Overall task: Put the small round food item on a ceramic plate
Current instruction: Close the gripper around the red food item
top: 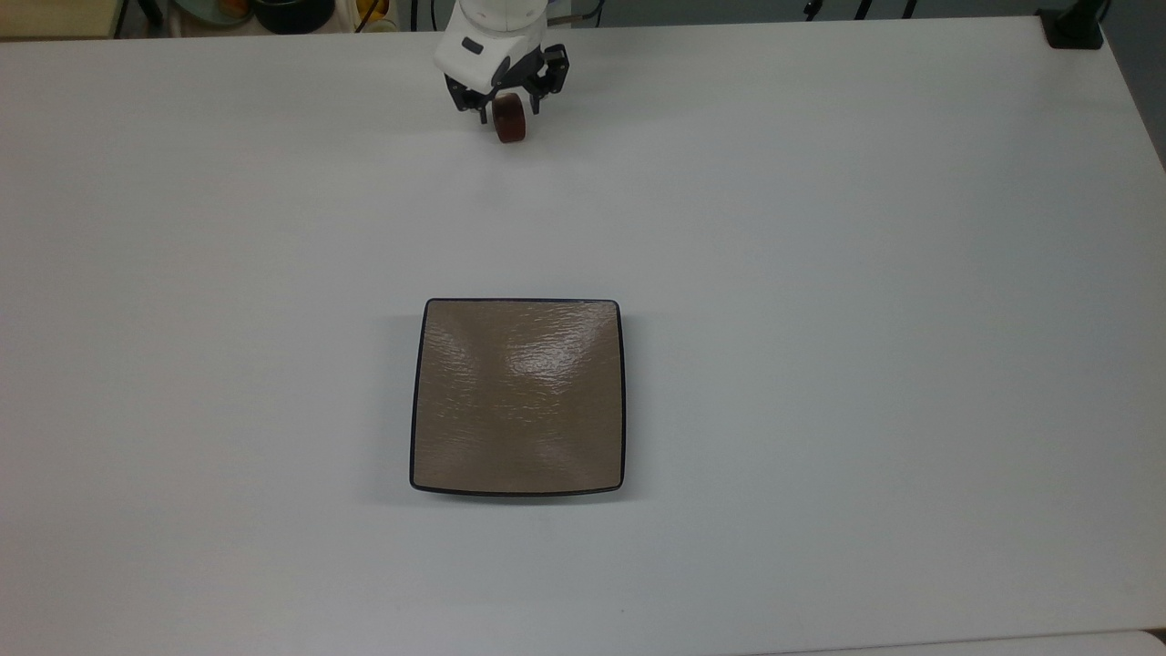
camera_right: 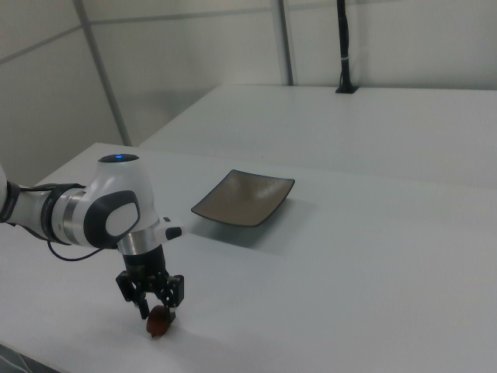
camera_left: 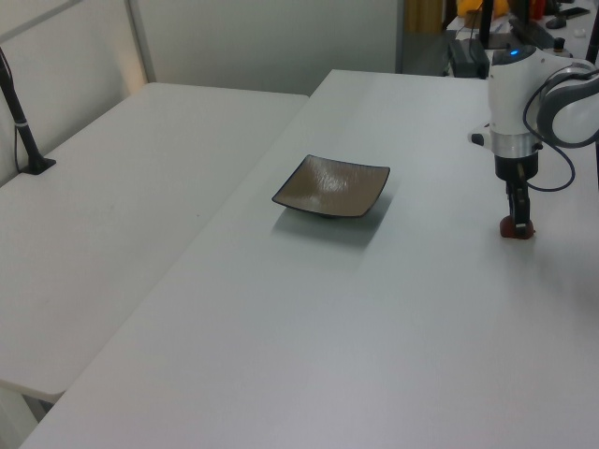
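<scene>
The small round food item (top: pixel 511 124) is reddish-brown and stands on its edge near the far edge of the white table (top: pixel 820 273). My gripper (top: pixel 506 107) is lowered over it, open, with one finger on each side and a little gap to the item. The left view shows the item (camera_left: pixel 518 229) under the gripper (camera_left: pixel 518 219) at the left view's right. In the right view the gripper (camera_right: pixel 158 309) straddles the item (camera_right: pixel 159 323). The square tan-brown ceramic plate (top: pixel 517 396) lies bare mid-table, well apart from them, (camera_left: pixel 332 187), (camera_right: pixel 243 199).
A black clamp (top: pixel 1073 27) sits on the table's corner at the top view's upper right. Dark bowls (top: pixel 291 11) stand beyond the far edge. A second white table (camera_left: pixel 122 187) adjoins at the left view's left, with a black pole (camera_left: pixel 21 122).
</scene>
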Motion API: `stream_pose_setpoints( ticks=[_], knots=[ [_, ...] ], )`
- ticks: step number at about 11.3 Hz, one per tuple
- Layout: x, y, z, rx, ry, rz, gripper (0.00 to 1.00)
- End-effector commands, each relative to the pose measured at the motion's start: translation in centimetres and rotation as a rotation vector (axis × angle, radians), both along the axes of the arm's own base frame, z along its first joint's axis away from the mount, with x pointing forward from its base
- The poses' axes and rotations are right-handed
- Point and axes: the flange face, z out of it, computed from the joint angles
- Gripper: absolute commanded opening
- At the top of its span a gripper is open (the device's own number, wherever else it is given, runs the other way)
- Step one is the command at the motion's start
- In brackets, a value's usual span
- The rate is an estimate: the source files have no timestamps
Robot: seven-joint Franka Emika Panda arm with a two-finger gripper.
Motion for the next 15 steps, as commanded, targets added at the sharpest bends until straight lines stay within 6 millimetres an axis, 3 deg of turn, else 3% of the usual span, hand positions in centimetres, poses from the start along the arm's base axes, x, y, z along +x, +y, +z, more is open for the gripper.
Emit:
stream_pose_setpoints(
  ticks=[1, 8, 12, 14, 15],
  knots=[
    [-0.2, -0.6, -0.5, 0.001, -0.005, 0.053, 0.50],
    [-0.3, -1.0, -0.4, -0.003, 0.014, 0.047, 0.19],
    [1.8, -0.7, 3.3, -0.010, 0.022, 0.043, 0.18],
    [3.5, -0.6, 6.4, -0.011, 0.008, 0.039, 0.18],
    [4.7, -0.3, 8.9, -0.012, -0.010, 0.037, 0.19]
  ],
)
